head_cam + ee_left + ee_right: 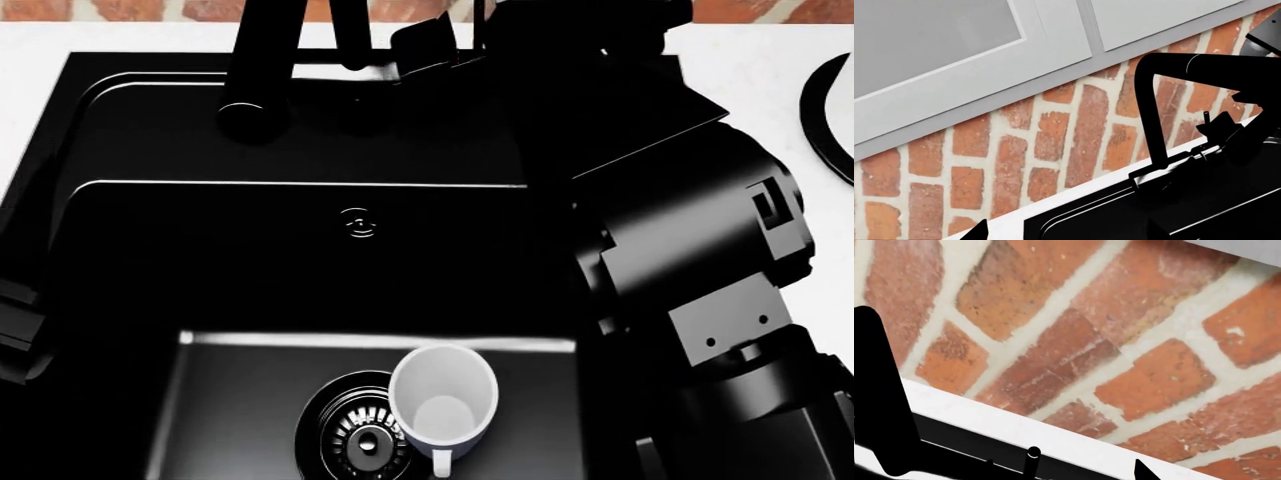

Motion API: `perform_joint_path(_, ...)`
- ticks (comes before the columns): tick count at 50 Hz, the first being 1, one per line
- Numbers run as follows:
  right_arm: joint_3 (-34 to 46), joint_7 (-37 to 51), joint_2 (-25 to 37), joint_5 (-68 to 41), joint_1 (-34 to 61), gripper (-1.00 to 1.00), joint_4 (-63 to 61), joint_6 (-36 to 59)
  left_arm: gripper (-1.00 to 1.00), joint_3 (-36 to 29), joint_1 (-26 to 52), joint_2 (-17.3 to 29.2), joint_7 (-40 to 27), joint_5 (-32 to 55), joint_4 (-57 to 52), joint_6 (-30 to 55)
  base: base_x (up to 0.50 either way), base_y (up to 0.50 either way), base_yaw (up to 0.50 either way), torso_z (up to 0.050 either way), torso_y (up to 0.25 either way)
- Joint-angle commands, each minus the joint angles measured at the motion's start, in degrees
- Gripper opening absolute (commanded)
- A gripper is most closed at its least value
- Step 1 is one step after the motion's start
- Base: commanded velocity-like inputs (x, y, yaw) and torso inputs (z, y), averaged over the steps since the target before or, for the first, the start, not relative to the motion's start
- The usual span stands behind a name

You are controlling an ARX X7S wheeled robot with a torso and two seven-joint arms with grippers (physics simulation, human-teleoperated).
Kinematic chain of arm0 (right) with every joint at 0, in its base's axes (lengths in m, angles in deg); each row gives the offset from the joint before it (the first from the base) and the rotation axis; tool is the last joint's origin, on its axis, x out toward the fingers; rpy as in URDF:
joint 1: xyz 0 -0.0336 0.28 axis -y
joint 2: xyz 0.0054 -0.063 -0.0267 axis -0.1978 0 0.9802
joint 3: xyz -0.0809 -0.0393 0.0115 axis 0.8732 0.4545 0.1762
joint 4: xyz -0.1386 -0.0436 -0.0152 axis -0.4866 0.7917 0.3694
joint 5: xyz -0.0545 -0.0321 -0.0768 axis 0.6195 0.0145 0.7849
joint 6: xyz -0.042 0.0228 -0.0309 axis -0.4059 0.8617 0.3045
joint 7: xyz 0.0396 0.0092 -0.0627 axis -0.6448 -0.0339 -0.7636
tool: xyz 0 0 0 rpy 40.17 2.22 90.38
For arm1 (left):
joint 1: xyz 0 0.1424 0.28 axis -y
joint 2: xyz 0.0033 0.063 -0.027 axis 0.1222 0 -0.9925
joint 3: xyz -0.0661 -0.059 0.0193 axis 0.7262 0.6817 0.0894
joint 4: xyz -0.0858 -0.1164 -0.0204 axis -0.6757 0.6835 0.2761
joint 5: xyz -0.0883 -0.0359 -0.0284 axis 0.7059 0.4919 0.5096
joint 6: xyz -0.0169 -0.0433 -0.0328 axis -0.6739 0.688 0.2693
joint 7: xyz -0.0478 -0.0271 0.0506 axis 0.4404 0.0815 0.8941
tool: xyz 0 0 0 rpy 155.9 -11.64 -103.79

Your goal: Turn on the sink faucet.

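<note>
The sink faucet (1151, 105) is a matte black arched spout on a short base bar (1174, 167) at the sink's back rim. Its thin upright lever (1206, 118) stands beside the spout and also shows in the right wrist view (1031, 460). My right gripper (1064, 474) is open at the lever, which stands between its fingertips (1141, 471) without touching them. From the left wrist view this gripper (1241, 135) is a dark mass just behind the lever. My left gripper (1066, 233) is open and empty, over the sink (1074, 220), short of the faucet.
The black basin (120, 240) holds a white cup (445, 398) standing beside the drain strainer (350, 438); the overflow fitting (355, 224) is on its back wall. My right arm (694, 230) covers the sink's right side. A brick wall (1054, 135) stands behind the counter, with wall cabinets above it.
</note>
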Motion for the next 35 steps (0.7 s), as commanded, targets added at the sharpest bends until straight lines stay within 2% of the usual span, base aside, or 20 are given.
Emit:
perform_joint_path(1, -1.4, -2.3, -1.6, 0.8, 0.6, 1.0, 3.2, -3.0, 1.0, 1.2, 0.1, -1.0, 2.4, -0.2, 1.5, -1.8, 0.0, 0.0, 0.0, 0.0, 0.0)
perform_joint_path(4, -0.6, -2.7, -1.7, 1.1, 0.6, 1.0, 3.0, -3.2, 1.0, 0.5, 0.7, -0.8, 2.3, -0.8, 1.1, -1.2, 0.0, 0.0, 0.0, 0.008, -0.038)
perform_joint_path(16, -0.7, -2.5, -1.2, 0.7, 1.0, 1.0, 1.4, -3.0, 1.0, 1.1, 1.1, 0.2, 0.8, 1.7, 0.8, -1.7, 0.0, 0.0, 0.0, 0.038, -0.17)
perform_joint_path(35, -9.6, 3.5, 6.7, -1.4, -2.2, 1.0, -6.4, -3.8, 1.0, -0.1, -2.3, -0.2, 3.0, -1.4, 0.5, -2.9, 0.0, 0.0, 0.0, 0.0, 0.0)
